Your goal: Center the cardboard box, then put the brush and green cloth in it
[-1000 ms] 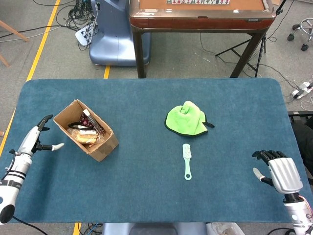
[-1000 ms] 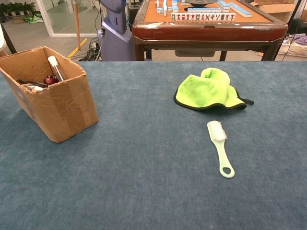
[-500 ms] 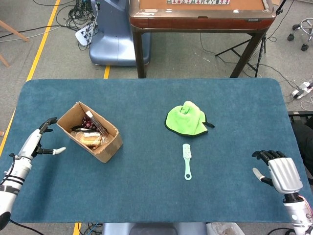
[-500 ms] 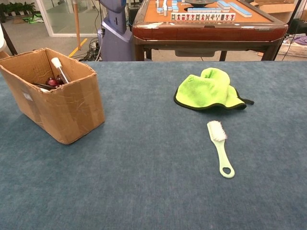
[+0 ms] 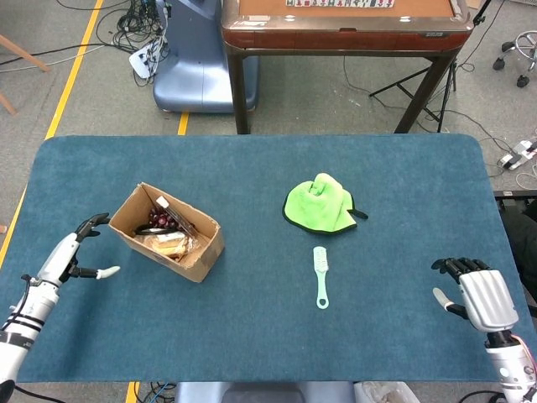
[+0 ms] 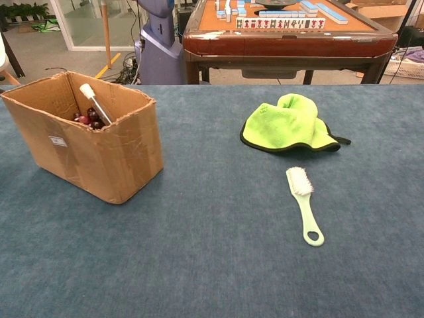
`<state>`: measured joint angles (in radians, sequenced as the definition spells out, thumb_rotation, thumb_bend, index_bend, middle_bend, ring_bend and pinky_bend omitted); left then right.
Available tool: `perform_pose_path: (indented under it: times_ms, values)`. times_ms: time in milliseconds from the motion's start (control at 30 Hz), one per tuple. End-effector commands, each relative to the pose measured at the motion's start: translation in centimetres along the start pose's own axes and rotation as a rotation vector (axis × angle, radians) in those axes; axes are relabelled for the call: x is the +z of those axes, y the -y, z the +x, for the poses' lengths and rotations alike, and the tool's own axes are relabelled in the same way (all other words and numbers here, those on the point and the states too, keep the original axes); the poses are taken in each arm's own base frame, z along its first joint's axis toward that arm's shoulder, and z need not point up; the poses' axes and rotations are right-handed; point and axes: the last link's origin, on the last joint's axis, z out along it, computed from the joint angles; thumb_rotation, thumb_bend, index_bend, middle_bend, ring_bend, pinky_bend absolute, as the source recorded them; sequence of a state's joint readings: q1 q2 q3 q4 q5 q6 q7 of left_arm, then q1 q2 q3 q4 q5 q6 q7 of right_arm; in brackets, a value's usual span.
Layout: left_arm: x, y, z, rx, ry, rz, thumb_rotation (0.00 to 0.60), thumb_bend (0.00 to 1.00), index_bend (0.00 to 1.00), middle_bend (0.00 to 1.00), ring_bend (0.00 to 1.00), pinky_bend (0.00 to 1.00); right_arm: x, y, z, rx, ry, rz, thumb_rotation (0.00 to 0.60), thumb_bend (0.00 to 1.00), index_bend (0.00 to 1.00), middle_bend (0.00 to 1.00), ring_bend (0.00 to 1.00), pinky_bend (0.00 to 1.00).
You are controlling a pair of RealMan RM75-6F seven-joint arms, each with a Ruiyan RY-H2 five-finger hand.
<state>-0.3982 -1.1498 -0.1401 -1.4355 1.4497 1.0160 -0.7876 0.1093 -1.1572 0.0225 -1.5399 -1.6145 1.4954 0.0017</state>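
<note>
The open cardboard box [image 5: 204, 262] stands left of the table's middle, turned at an angle, with several small items inside; the chest view shows its creased front wall [image 6: 93, 156]. My left hand [image 5: 77, 253] is just left of the box, fingers spread, one fingertip at the box's left corner. The green cloth [image 5: 319, 206] [image 6: 288, 126] lies crumpled right of centre. The pale green brush [image 5: 320, 275] [image 6: 303, 202] lies just in front of it, bristles toward the cloth. My right hand [image 5: 474, 290] hovers empty near the front right edge. Neither hand shows in the chest view.
The blue table mat [image 5: 268, 336] is bordered by open floor. Behind the far edge stand a wooden mahjong table [image 5: 344, 25] and a blue-grey machine base [image 5: 193, 59]. A yellow floor line [image 5: 71, 75] runs along the left.
The box has slid right and toward the front, turning as it went. My left hand followed it rightward. The cloth, the brush and the right hand have stayed put.
</note>
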Motion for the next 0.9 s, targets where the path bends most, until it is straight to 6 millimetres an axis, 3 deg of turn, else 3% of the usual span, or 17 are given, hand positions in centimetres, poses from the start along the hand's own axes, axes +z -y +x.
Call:
perform_pose_path:
  times_ms: [33, 900]
  values:
    - [0.0, -0.5, -0.5, 0.003, 0.022, -0.012, 0.6, 0.02, 0.1, 0.16, 0.04, 0.15, 0.0, 0.0, 0.0, 0.0, 0.001, 0.001, 0.6, 0.24, 0.42, 0.48, 0.43, 0.48]
    - [-0.8, -6.5, -5.8, 0.084, 0.219, -0.154, 0.6, 0.02, 0.11, 0.17, 0.04, 0.15, 0.0, 0.1, 0.0, 0.002, 0.003, 0.004, 0.6, 0.24, 0.42, 0.48, 0.43, 0.48]
